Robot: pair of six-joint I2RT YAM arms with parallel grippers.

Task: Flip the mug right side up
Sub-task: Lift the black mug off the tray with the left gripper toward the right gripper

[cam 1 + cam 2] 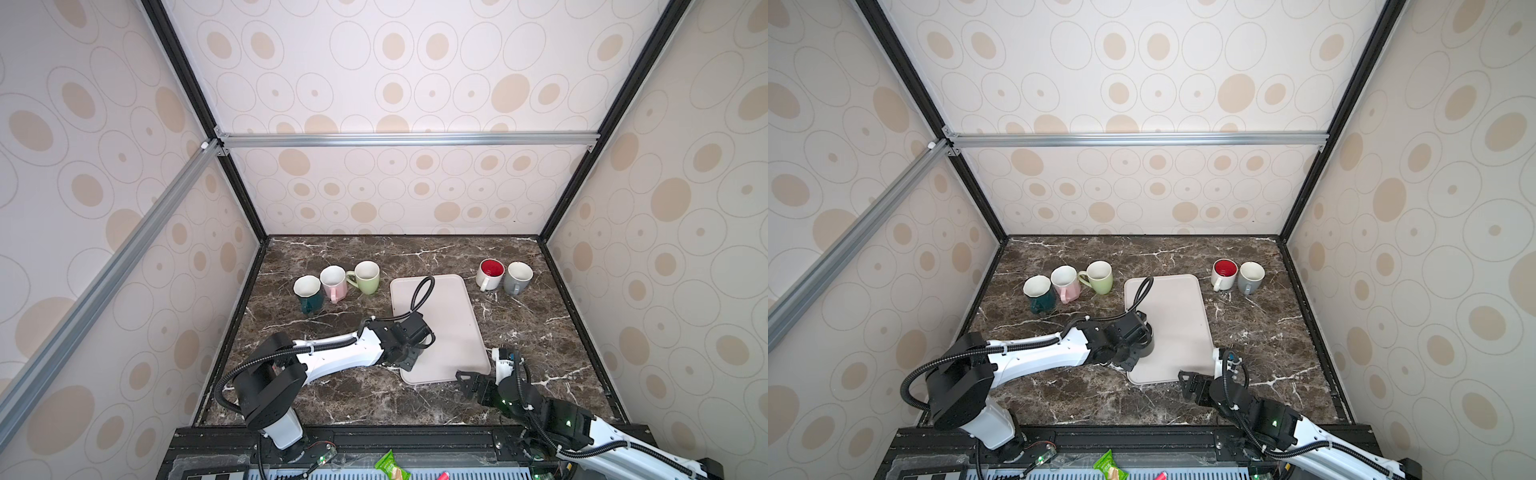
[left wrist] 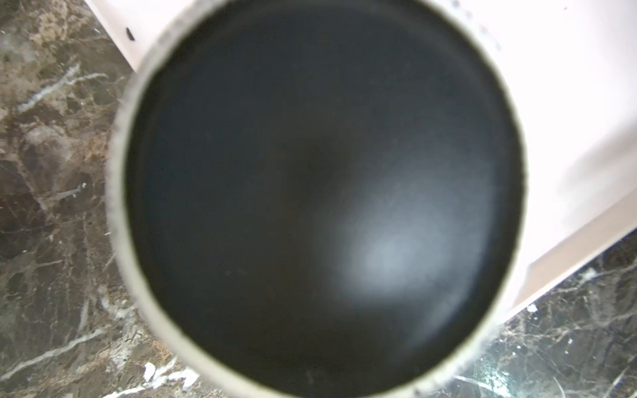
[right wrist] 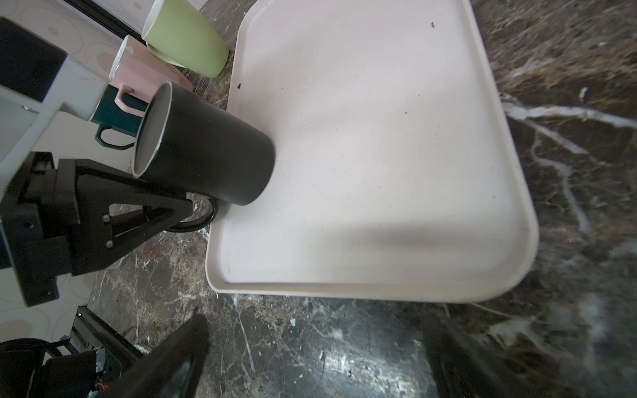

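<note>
The black mug [image 3: 206, 148] stands mouth-down on the left edge of the pale tray [image 3: 379, 138], its rim on the tray. Its handle [image 3: 200, 220] juts out over the tray's rim. My left gripper [image 3: 179, 206] comes down from above and is shut on that handle. In the left wrist view the mug's dark underside [image 2: 324, 193] and pale edge fill the picture. In both top views the left gripper [image 1: 1133, 345] covers most of the mug [image 1: 1147, 348]. My right gripper [image 3: 320, 327] is open and holds nothing, low over the marble by the tray's near corner [image 1: 465, 380].
Along the back left stand a dark green mug [image 1: 308, 293], a pink mug [image 1: 334, 282] and a light green mug [image 1: 365, 276]. A white mug with a red inside [image 1: 490, 274] and a grey mug [image 1: 517, 277] stand at the back right. Walls close in three sides.
</note>
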